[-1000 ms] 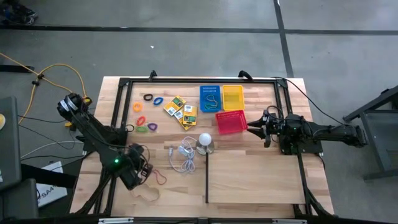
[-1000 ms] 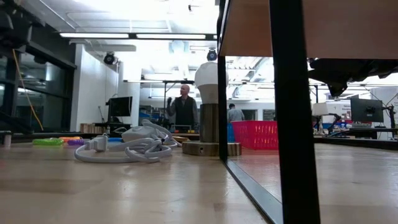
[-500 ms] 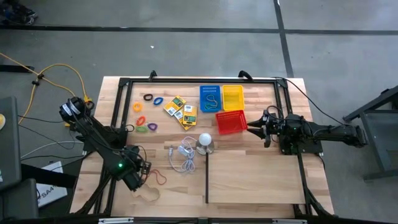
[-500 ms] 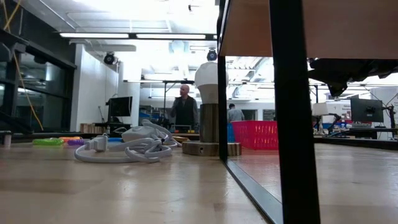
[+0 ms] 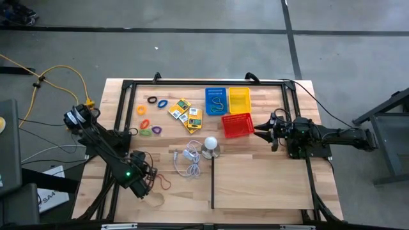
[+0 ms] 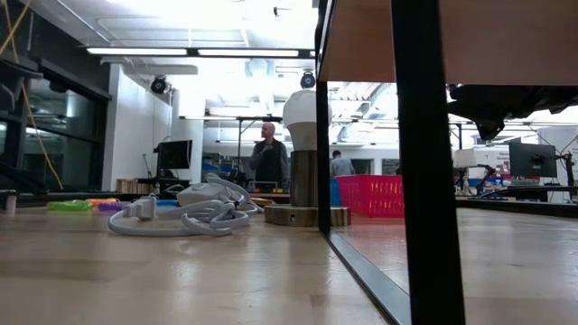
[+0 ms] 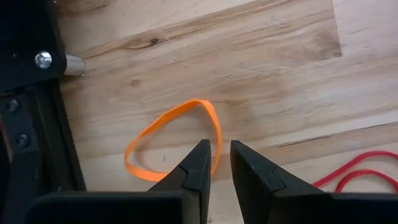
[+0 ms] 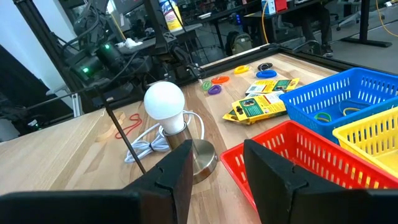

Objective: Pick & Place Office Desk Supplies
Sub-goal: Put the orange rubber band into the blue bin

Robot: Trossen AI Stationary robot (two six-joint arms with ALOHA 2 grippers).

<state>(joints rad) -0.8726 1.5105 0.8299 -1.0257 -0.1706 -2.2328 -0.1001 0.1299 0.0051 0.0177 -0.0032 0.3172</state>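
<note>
At the table's (image 5: pixel 268 185) near-left corner: left claw (image 7: pixel 220 163) lining up on an orange rubber band (image 7: pixel 174 144).
Band lies flat just ahead of the narrowly parted, empty fingers, red band (image 7: pixel 354 174) beside it; contact hard to judge. Next: descend, straddle one strand, pinch. Right claw (image 5: pixel 264 131) waits open beside the red basket (image 5: pixel 236 125).

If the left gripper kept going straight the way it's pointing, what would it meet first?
Probably the orange rubber band on the table: the left gripper points down at it, fingers narrowly apart beside the band's near edge. Depth is unclear.
</note>
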